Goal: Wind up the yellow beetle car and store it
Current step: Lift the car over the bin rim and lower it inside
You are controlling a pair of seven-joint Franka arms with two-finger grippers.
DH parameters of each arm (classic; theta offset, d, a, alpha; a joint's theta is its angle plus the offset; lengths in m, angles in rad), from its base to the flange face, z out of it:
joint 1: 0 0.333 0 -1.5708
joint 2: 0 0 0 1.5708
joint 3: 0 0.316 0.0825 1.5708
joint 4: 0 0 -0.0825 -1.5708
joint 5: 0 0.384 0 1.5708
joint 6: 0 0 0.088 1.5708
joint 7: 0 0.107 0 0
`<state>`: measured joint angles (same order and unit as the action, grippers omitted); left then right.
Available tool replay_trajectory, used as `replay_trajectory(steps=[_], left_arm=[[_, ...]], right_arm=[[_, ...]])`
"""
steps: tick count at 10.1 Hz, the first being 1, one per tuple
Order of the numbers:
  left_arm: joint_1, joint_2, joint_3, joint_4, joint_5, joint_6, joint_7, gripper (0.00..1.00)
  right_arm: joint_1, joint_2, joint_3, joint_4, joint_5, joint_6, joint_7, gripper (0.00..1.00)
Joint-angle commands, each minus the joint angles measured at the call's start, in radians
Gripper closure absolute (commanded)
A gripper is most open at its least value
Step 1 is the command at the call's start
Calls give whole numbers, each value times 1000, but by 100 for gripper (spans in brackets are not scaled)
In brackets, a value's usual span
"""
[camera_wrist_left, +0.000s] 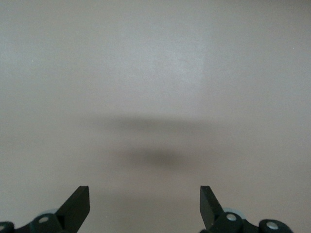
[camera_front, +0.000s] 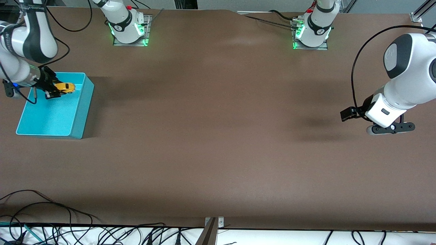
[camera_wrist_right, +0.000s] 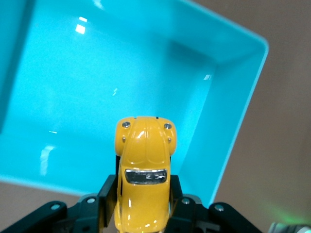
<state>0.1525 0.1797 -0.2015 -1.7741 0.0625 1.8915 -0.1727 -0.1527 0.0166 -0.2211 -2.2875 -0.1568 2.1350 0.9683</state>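
The yellow beetle car [camera_front: 65, 87] [camera_wrist_right: 144, 170] hangs in the air over the turquoise bin [camera_front: 79, 115] [camera_wrist_right: 228, 121], gripped by its sides. My right gripper [camera_front: 52, 92] [camera_wrist_right: 144, 189] is shut on it, with a black finger [camera_wrist_right: 108, 190] pressed against each flank and the car's nose pointing out over the bin's inside. The bin stands at the right arm's end of the table and holds nothing on its floor. My left gripper [camera_front: 391, 128] [camera_wrist_left: 145, 204] hovers open over bare table at the left arm's end, nothing between its fingers [camera_wrist_left: 77, 204].
The brown table [camera_front: 218, 136] stretches between the two arms. Both arm bases [camera_front: 129, 27] stand along the edge farthest from the front camera. Loose cables [camera_front: 85, 231] lie past the table's near edge.
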Motion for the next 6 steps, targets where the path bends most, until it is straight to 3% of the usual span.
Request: replay_trajectory(steps=[1, 6], left_arm=[[7, -3, -4, 2, -21, -12, 25, 0], [7, -3, -4, 2, -21, -12, 25, 0]], right_arm=[[-68, 60, -17, 6, -52, 46, -104, 100], [-126, 238, -15, 3, -55, 163, -112, 100]])
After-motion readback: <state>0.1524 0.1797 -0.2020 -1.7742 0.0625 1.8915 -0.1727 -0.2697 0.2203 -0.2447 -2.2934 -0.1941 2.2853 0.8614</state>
